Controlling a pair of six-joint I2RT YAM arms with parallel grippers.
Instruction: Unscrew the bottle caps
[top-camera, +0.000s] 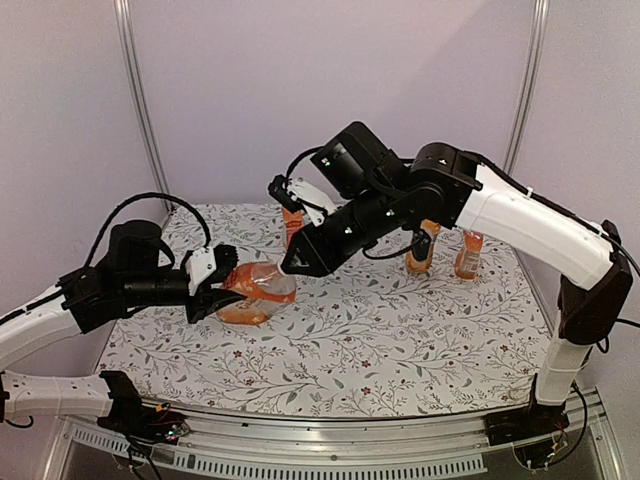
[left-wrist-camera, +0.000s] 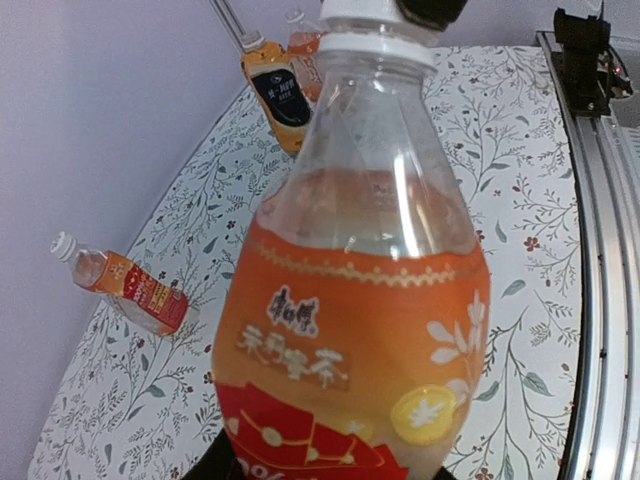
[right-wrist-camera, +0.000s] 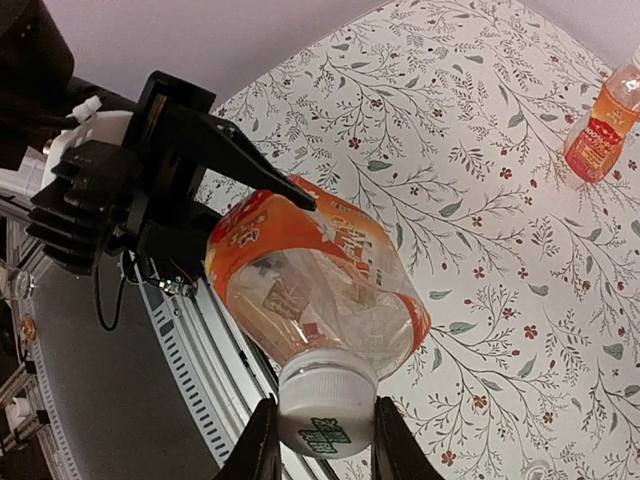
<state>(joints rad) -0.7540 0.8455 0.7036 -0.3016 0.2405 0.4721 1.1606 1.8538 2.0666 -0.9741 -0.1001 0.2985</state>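
With left fingers (right-wrist-camera: 245, 165) gripping the orange drink bottle (top-camera: 258, 290), tilted above the floral surface (top-camera: 400, 340), and right fingers (right-wrist-camera: 258, 450) pinched on its white cap (right-wrist-camera: 328, 400), twist squarely about the neck, avoiding sideways pull

Printed text in view: Chinese lettering on the drink labels, little of it legible to me.

On the nearest bottle (left-wrist-camera: 350, 330), the orange label (left-wrist-camera: 330, 300) carries a small dark brand mark in Chinese characters and, under it, a row of four pale Chinese characters; I can't make them out with certainty. Its white cap (right-wrist-camera: 325, 405) bears a green printed mark, unreadable. One standing bottle (left-wrist-camera: 278, 95) has a dark label with white writing, and another a red one with yellow print, both too small for me to read.
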